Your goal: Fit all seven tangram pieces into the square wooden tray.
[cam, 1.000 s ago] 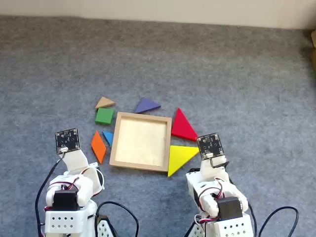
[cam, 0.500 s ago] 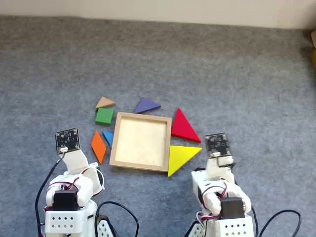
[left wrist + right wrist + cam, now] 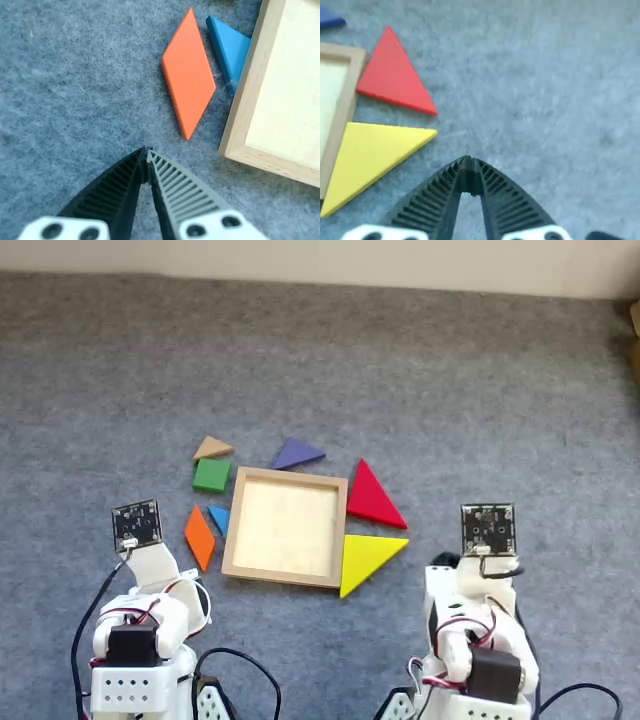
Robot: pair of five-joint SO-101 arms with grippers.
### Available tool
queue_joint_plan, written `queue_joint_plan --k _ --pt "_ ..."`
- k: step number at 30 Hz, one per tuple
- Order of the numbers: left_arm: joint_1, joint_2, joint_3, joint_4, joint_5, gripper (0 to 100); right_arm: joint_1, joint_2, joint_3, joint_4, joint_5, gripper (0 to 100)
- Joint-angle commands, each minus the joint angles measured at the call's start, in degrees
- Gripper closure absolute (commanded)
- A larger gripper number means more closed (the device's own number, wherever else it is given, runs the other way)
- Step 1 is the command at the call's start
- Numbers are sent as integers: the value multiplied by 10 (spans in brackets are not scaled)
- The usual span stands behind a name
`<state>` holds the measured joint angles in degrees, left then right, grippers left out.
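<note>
The square wooden tray [image 3: 240, 530] lies empty on the grey carpet. Around it lie a tan triangle [image 3: 211, 448], a green square [image 3: 210, 475], an orange parallelogram [image 3: 200, 537], a small blue triangle [image 3: 219, 519], a purple triangle [image 3: 297, 453], a red triangle [image 3: 372, 496] and a yellow triangle [image 3: 366, 557]. My left gripper [image 3: 146, 153] is shut over bare carpet, short of the orange parallelogram [image 3: 188, 93] and blue triangle [image 3: 229, 48]. My right gripper [image 3: 467, 162] is shut over carpet, beside the yellow triangle [image 3: 370, 155] and red triangle [image 3: 392, 77].
Grey carpet spreads wide on all sides of the tray. Both arm bases [image 3: 140, 640] stand at the near edge. A pale wall strip [image 3: 320, 260] runs along the far side.
The right arm has swung to the right, away from the yellow triangle. The left arm and all pieces have stayed put.
</note>
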<state>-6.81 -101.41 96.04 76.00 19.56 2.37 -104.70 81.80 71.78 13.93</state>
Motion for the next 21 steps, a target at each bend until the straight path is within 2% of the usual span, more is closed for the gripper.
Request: queue_joint_plan --k 1,4,8,14,21 --pt "-7 -29 12 4 -3 993 7 -1 -79 -2 14 993" --pt "-7 -29 12 4 -3 993 6 16 -114 -2 15 993" --pt "-7 -29 12 4 -3 993 0 124 -168 -2 24 993" --pt "-7 -29 12 4 -3 993 -69 319 -240 -2 33 992" --pt "-7 -29 12 4 -3 993 -115 483 -330 -3 31 987"
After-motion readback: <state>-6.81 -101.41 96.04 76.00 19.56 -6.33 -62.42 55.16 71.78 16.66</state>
